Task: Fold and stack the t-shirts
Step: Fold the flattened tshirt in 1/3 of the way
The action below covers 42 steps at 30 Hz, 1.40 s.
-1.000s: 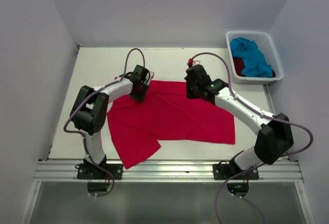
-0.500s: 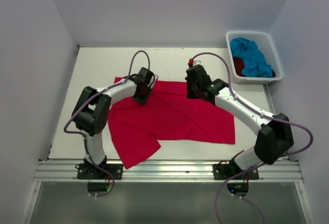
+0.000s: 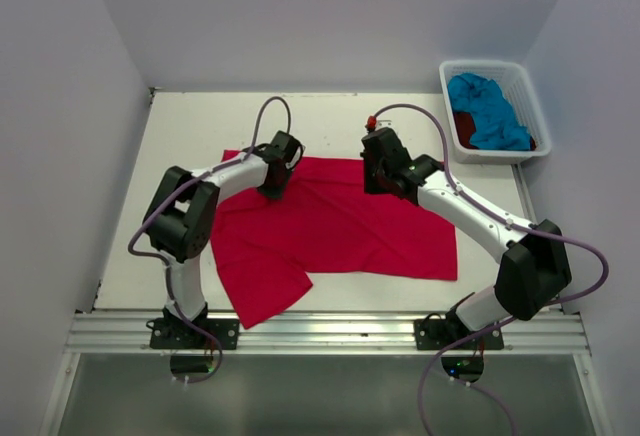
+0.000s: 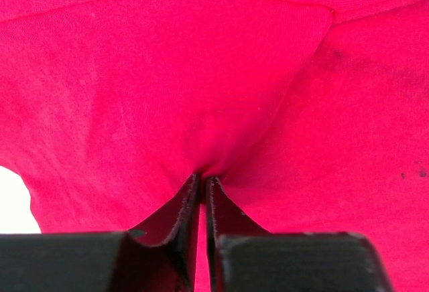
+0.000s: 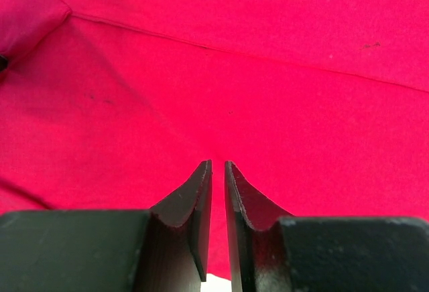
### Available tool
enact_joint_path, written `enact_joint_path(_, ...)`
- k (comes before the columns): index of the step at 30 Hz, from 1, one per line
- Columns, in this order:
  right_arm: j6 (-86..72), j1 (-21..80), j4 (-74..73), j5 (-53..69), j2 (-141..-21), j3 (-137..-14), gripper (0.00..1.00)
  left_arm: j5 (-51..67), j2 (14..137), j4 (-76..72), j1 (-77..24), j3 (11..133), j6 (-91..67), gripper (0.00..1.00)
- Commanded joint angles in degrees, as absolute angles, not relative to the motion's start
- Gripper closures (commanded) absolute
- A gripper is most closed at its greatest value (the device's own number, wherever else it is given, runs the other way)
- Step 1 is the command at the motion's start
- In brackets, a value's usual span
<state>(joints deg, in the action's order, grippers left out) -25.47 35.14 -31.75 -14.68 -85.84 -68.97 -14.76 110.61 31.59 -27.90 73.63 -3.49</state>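
The bright red-pink t-shirt (image 3: 340, 226) lies spread on the table, one sleeve reaching toward the near edge. My left gripper (image 3: 272, 186) sits on the shirt's far left part. Its jaws are pinched together on a puckered fold of the red-pink cloth (image 4: 201, 71) at the tips (image 4: 203, 179). My right gripper (image 3: 376, 178) is at the shirt's far edge, right of middle. In the right wrist view its jaws (image 5: 218, 165) stand nearly together with the red-pink cloth (image 5: 234, 71) below them. The turquoise t-shirt (image 3: 488, 111) and the dark red t-shirt (image 3: 463, 128) lie bunched in the basket.
The white plastic basket (image 3: 480, 64) stands at the far right corner of the table. White walls close in the table on the left, back and right. A metal rail (image 3: 320, 331) runs along the near edge by the arm bases.
My left gripper has shifted a little to the right over the shirt's far left part and closed on the cloth. The right arm has not moved.
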Motion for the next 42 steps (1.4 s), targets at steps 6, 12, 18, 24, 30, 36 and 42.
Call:
enact_joint_path(6,-25.1,35.2,-31.6,-16.2,-83.7,-68.0,0.84,-16.1,108.2,31.7,-27.9,76.1,-3.5,1.0)
enact_joint_path(12,-25.2,35.2,-31.4,-16.2,-83.8,-67.5,0.84,-18.7,104.9,31.5,-27.8,79.5,-4.1,1.0)
enact_joint_path(18,-25.1,35.2,-31.6,-16.3,-83.7,-67.2,0.85,-22.6,107.5,32.1,-27.1,84.7,-5.1,1.0)
enact_joint_path(24,-24.8,35.2,-32.1,-16.4,-83.3,-66.6,0.85,-25.7,112.1,29.5,-25.7,87.4,-4.5,1.0)
enact_joint_path(30,-24.8,35.2,-32.1,-16.3,-82.9,-65.6,0.85,-25.3,116.6,26.7,-21.7,88.5,-6.1,0.97)
enact_joint_path(36,-25.1,35.1,-31.8,-15.5,-82.6,-64.3,0.85,-25.9,118.9,23.6,-19.5,88.1,-8.0,0.71)
enact_joint_path(42,-25.2,35.2,-31.3,-15.2,-82.6,-63.4,0.85,-25.1,113.8,17.8,-19.5,83.3,-9.1,0.68)
